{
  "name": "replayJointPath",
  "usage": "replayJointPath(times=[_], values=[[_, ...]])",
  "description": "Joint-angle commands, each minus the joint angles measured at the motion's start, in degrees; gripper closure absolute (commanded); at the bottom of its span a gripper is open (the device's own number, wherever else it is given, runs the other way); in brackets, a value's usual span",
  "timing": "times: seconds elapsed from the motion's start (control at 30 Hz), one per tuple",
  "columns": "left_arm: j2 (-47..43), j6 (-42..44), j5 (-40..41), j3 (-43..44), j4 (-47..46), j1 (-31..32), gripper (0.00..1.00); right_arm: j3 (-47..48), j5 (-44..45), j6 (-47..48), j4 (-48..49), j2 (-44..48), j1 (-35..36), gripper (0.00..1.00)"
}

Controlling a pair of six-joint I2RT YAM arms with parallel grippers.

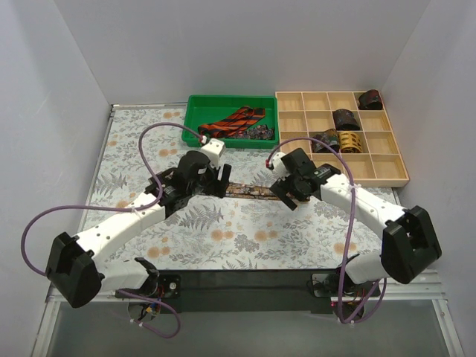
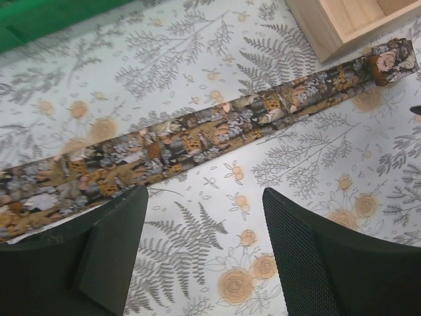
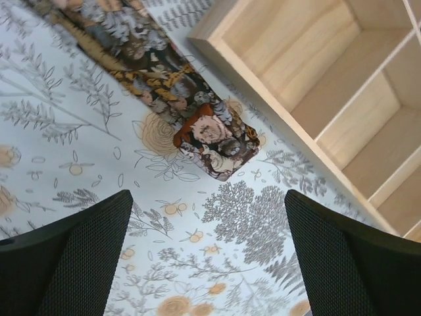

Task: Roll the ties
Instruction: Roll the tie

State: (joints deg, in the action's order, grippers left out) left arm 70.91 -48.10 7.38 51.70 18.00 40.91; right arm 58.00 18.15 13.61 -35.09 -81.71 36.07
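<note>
A dark tie with brown-gold mottled print (image 1: pixel 253 191) lies flat on the floral covering between my two grippers. In the left wrist view the tie (image 2: pixel 197 135) runs diagonally, its folded narrow end at the upper right. In the right wrist view that folded end (image 3: pixel 214 141) lies just ahead of the fingers. My left gripper (image 2: pixel 204 250) is open and empty, hovering beside the tie's wide part. My right gripper (image 3: pixel 207 250) is open and empty, just short of the tie's end. Four rolled ties (image 1: pixel 346 119) sit in the wooden box. A red-black striped tie (image 1: pixel 238 123) lies in the green bin.
The green bin (image 1: pixel 197 111) stands at the back centre. The wooden compartment box (image 1: pixel 387 167) stands at the back right; its corner shows close to the right gripper (image 3: pixel 309 72). Purple cables (image 1: pixel 149 160) loop from both arms.
</note>
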Motion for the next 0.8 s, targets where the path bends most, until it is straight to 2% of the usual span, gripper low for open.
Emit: replayJointPath(times=[0.0,0.27,0.47,0.77], values=[[-4.2,8.18,-0.96,2.79,5.11,-2.23,0.34,-3.93,-10.22,17.2,7.22,4.45,-1.79,0.15],[-8.51,14.87,0.01,-0.72,5.2,-6.09,0.34,-5.35,-19.8,29.54,9.43,4.72,-10.23,0.15],[-9.39,15.4,-0.87,-3.62,4.06,-8.21,0.34,-5.69,-21.49,30.69,9.69,2.17,-10.94,0.23],[-9.21,15.05,-2.19,-5.73,3.18,-10.84,0.34,-6.67,-21.93,32.45,11.89,-0.46,-11.82,0.27]])
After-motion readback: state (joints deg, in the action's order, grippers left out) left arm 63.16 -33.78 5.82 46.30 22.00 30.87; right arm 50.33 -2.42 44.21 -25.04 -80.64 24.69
